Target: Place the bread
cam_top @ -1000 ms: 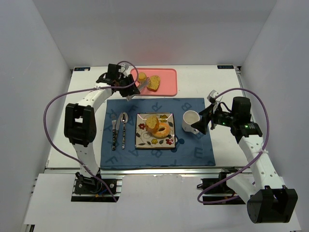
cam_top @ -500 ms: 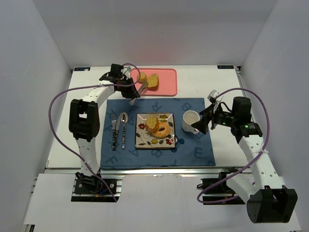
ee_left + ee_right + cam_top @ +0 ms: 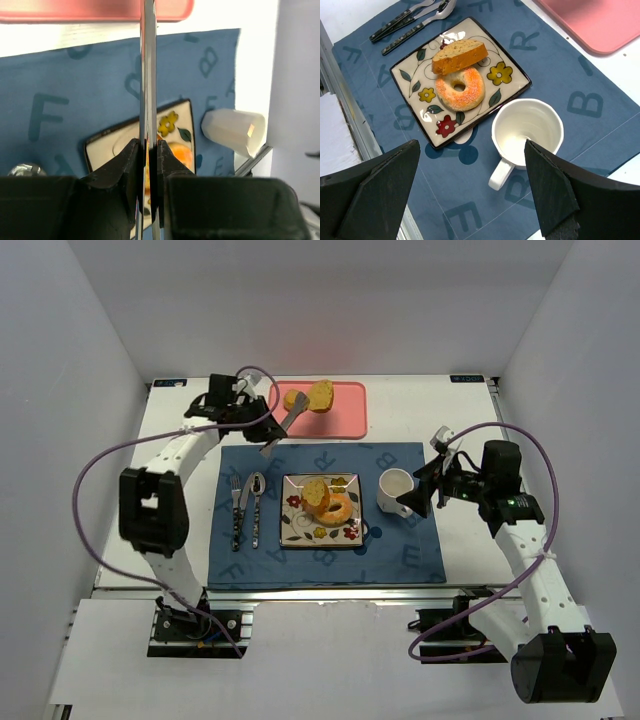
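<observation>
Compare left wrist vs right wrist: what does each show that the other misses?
Left wrist only: left gripper shut on a thin metal utensil, seen edge-on.
Right wrist only: right gripper open, nothing held; the slice on the plate; the inside of the mug, empty.
Both: plate, bagel, mug, placemat, an edge of the tray.

Your glazed ring (image 3: 460,88) and one wedge slice (image 3: 459,56) lie touching on the plate (image 3: 502,72); a bun (image 3: 296,400) sits on the pink tray (image 3: 340,418), with a second wedge held above it in the tongs.
</observation>
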`<action>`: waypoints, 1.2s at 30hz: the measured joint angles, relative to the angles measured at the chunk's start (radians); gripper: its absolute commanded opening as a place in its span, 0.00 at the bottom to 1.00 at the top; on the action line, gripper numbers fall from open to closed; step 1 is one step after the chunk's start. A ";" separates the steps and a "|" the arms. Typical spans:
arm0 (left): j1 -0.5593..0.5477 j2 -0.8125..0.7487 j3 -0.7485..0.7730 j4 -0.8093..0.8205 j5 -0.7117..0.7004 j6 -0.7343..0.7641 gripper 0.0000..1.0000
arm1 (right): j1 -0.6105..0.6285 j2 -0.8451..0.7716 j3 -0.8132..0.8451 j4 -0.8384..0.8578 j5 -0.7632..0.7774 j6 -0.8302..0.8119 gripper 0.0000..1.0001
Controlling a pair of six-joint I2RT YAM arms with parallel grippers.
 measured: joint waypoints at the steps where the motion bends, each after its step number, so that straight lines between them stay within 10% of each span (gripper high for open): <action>1: 0.003 -0.041 -0.024 0.001 0.007 0.005 0.00 | 0.000 -0.003 0.000 0.000 0.000 0.000 0.89; 17: -0.027 -0.927 -0.668 -0.343 0.060 0.054 0.04 | -0.001 0.003 -0.019 0.002 -0.028 0.010 0.89; 23: -0.027 -0.957 -0.708 -0.406 0.032 0.048 0.32 | -0.001 0.018 -0.019 0.006 -0.042 0.028 0.89; 36: -0.027 -0.883 -0.647 -0.445 -0.035 0.074 0.55 | -0.001 0.018 -0.019 0.007 -0.042 0.031 0.89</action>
